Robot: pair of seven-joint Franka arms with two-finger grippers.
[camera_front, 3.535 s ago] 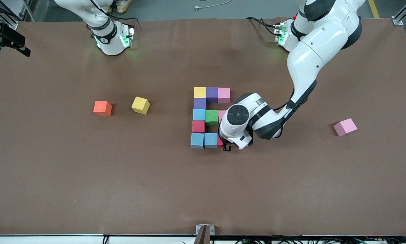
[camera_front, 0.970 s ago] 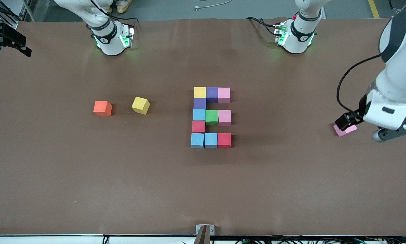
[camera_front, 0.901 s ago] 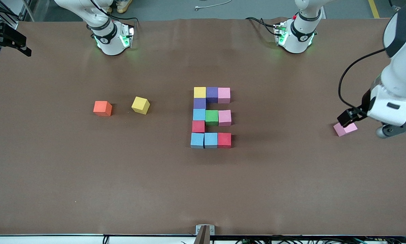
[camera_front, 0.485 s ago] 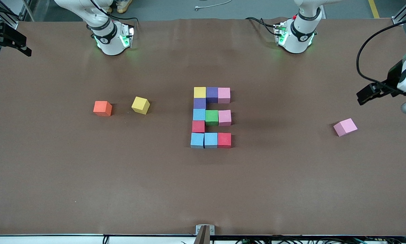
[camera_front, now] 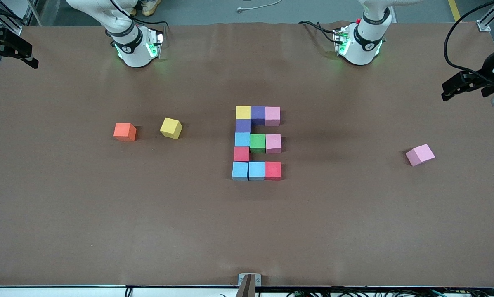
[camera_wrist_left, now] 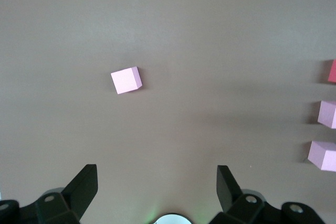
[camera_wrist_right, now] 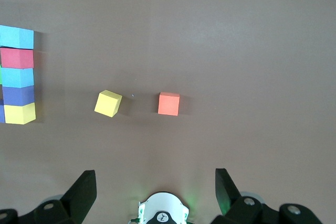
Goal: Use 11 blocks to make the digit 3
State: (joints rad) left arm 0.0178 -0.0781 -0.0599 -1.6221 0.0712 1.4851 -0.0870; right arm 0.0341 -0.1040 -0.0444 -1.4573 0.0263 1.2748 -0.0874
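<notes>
You have the digit (camera_front: 256, 142) at mid-frame in the front view: eleven touching blocks (camera_front: 243, 112) reading like an "E". Three loose cubes lie apart from it: a pink cube (camera_front: 420, 154) at mid-right, a yellow cube (camera_front: 171, 128) and an orange cube (camera_front: 124, 132) at mid-left. Your left gripper (camera_wrist_left: 157, 192) hangs at the frame's right edge over the table's end, jaws spread wide, holding nothing. Your right gripper (camera_wrist_right: 155, 190) sits at the upper left edge, also spread and empty, looking down on the yellow and orange cubes.
</notes>
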